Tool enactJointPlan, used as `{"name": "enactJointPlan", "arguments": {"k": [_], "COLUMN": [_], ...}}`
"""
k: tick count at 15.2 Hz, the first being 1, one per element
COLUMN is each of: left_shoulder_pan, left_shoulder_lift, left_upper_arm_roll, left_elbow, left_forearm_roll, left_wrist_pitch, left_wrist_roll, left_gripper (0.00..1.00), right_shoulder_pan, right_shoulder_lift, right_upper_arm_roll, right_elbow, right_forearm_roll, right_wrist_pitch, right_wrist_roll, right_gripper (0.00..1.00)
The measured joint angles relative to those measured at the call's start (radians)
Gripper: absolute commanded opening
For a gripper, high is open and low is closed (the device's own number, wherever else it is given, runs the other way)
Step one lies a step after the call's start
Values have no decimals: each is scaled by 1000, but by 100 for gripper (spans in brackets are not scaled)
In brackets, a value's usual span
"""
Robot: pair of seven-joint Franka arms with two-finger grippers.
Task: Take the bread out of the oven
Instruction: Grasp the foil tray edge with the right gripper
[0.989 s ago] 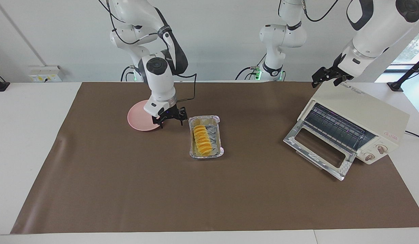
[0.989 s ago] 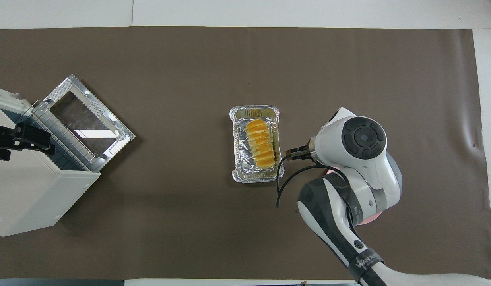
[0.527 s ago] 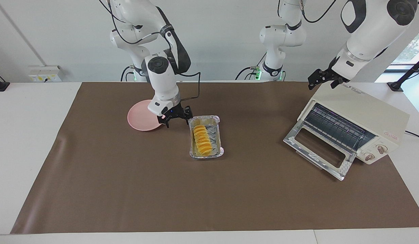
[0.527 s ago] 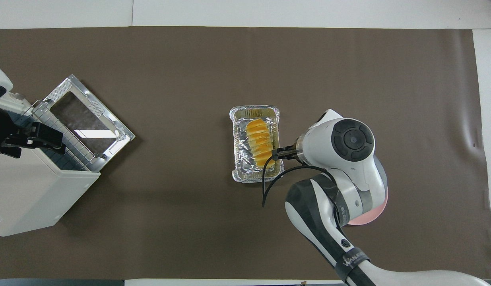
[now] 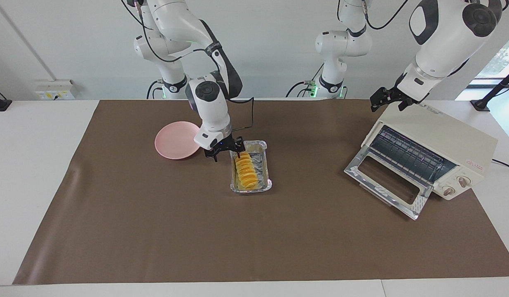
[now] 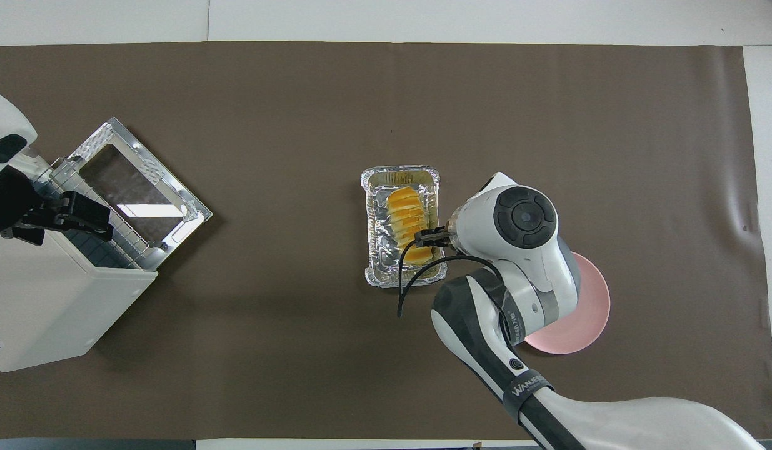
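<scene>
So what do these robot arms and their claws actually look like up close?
Both arms are glossy white rounded shells with dark grey-black bands at the joints and round black caps on the wrists. Each ends in a small black two-finger claw: the right claw and the left claw. A loose black cable loops beside the right wrist, and grey lettering runs along that arm's dark forearm band in the overhead view.

Foil tray (image 5: 251,184) beside pink plate (image 5: 172,144) on brown mat (image 5: 155,231).
</scene>
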Motion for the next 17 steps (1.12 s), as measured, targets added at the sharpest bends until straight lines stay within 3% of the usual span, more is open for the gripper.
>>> {"name": "enactJointPlan", "arguments": {"k": [11, 14, 17], "left_shoulder_pan": [11, 11, 11], "left_shoulder_lift": [-24, -26, -26], "left_upper_arm_roll": [1, 1, 1], "left_elbow": [2, 2, 2], "left_forearm_roll": [0, 0, 0], "left_wrist_pitch": [5, 5, 5], "left_wrist_roll": [0, 0, 0], "left_gripper": [100, 100, 100], "right_shoulder_pan": [-4, -5, -7], "right_shoulder_lift": [19, 25, 31], "right_upper_arm_roll": [-2, -2, -2], "right_elbow": [-15, -18, -19], "right_forearm_roll": [1, 1, 2], "right_wrist_pitch": [7, 7, 8], "right_wrist_roll": [79, 79, 88], "right_gripper": [83, 69, 41]}}
